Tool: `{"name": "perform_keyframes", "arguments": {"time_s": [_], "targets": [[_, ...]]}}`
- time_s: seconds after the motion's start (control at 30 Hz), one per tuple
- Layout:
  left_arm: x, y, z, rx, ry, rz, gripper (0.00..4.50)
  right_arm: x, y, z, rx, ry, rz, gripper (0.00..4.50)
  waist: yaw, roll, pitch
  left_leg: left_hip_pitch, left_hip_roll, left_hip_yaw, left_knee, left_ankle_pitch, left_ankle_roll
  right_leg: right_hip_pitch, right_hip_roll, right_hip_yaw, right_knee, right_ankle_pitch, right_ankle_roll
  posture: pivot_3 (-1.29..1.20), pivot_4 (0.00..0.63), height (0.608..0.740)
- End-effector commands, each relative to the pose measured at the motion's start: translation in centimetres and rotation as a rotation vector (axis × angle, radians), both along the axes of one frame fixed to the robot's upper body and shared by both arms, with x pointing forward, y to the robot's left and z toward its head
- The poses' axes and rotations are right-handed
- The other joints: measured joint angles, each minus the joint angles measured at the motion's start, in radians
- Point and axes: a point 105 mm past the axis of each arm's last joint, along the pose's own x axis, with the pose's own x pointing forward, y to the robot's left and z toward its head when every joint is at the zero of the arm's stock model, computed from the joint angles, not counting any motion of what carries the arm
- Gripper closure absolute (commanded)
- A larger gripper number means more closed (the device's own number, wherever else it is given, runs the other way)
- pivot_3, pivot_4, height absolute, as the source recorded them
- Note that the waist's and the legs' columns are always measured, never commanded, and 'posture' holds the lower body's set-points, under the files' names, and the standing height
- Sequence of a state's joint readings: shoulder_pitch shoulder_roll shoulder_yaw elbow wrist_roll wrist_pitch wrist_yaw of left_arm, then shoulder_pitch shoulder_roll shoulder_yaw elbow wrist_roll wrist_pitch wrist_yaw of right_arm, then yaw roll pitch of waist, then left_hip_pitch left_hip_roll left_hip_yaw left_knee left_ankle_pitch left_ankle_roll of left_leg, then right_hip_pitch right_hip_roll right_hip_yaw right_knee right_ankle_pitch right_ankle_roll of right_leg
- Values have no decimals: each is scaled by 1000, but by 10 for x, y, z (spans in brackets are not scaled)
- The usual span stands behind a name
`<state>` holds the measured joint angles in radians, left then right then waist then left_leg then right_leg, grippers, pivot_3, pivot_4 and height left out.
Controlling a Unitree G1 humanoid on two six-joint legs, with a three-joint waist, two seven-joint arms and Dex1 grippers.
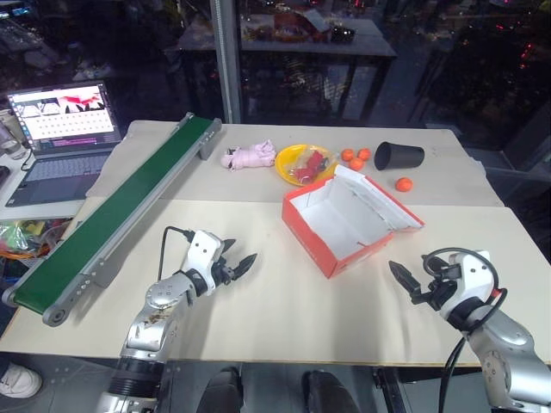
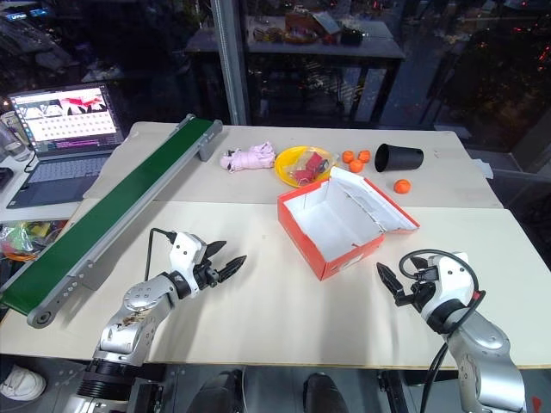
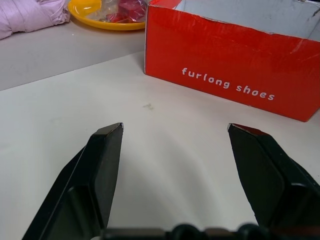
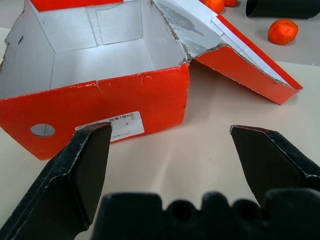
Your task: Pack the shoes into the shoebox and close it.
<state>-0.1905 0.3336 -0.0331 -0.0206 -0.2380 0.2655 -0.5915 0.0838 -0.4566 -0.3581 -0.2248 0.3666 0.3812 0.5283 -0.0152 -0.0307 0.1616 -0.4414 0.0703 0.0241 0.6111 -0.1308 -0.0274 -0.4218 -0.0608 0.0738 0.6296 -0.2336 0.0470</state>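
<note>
Now | shoebox (image 1: pixel 349 222) open, empty | left claw (image 1: pixel 240 264), right claw (image 1: pixel 403 277) agape

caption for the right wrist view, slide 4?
Open right gripper faces the empty, open shoebox, lid folded back, oranges behind.

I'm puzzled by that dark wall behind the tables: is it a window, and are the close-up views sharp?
Left eye view: the dark glass behind the tables mirrors another table and small lights; the tabletop is evenly lit with soft shadows. Left wrist view: the white lettering on the shoebox reads crisply. Right wrist view: the label on the shoebox is sharp enough to read in part.
</note>
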Motion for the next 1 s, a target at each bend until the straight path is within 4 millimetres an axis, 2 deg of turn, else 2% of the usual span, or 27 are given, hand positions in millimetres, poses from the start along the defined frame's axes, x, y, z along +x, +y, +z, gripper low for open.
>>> {"name": "perform_keyframes", "arguments": {"time_s": [0.03, 0.1, 0.3, 0.5, 0.6, 0.77, 0.8, 0.9, 1.0], "targets": [[2, 0, 12, -18, -37, 1, 939, 1, 1, 21, -29, -69, -11, 28, 0, 0, 0, 0, 0, 0, 0, 0, 0, 0, 0, 0, 0, 0, 0, 0, 150, 736], [3, -3, 18, -46, -49, -22, 939, -1, 4, 35, -42, -91, -18, 28, 0, 0, 0, 0, 0, 0, 0, -3, -5, 0, 0, 0, 0, 1, 0, 0, 150, 736], [12, -4, 36, -95, -81, -26, 939, -6, 3, 70, -78, -101, 4, 28, 1, 0, 0, 0, 0, 0, 1, -2, -4, 0, 0, 0, 0, 0, 0, 0, 150, 736], [7, -4, 54, -72, -122, -79, 939, -19, -27, 108, -116, -133, -31, 28, 1, 0, 0, 0, 0, 0, 1, 1, 1, 0, 0, 0, 0, 0, 0, 0, 150, 736], [7, -2, 67, -59, -151, -88, 939, -24, -30, 121, -135, -133, -21, 28, 1, 0, 0, 0, 0, 0, 1, 1, 1, 1, 0, 0, 0, 0, 0, 0, 150, 736], [14, 14, 114, -80, -237, -41, 939, -1, 2, 140, -134, -175, 83, 28, -16, -2, 1, 0, 0, 0, 3, 0, 1, 0, 0, 1, 0, 2, -1, 0, 150, 736], [14, 15, 118, -85, -240, -36, 939, 1, 6, 141, -132, -178, 92, 28, -19, -2, 1, 0, 0, 0, 3, 0, 1, 1, 0, 1, 0, 2, 0, 0, 150, 736], [10, 25, 130, -84, -255, 42, 939, 25, 36, 145, -112, -175, 196, 28, -29, -1, 1, 0, 0, -1, 2, 1, 2, 1, 0, 1, 0, 2, 1, 0, 150, 736], [1, 40, 128, -97, -232, 117, 939, 40, 62, 138, -115, -152, 268, 28, -31, -2, 1, 0, 0, -1, 1, 2, 3, 0, 1, 2, 0, 5, 8, 0, 150, 736]]}}
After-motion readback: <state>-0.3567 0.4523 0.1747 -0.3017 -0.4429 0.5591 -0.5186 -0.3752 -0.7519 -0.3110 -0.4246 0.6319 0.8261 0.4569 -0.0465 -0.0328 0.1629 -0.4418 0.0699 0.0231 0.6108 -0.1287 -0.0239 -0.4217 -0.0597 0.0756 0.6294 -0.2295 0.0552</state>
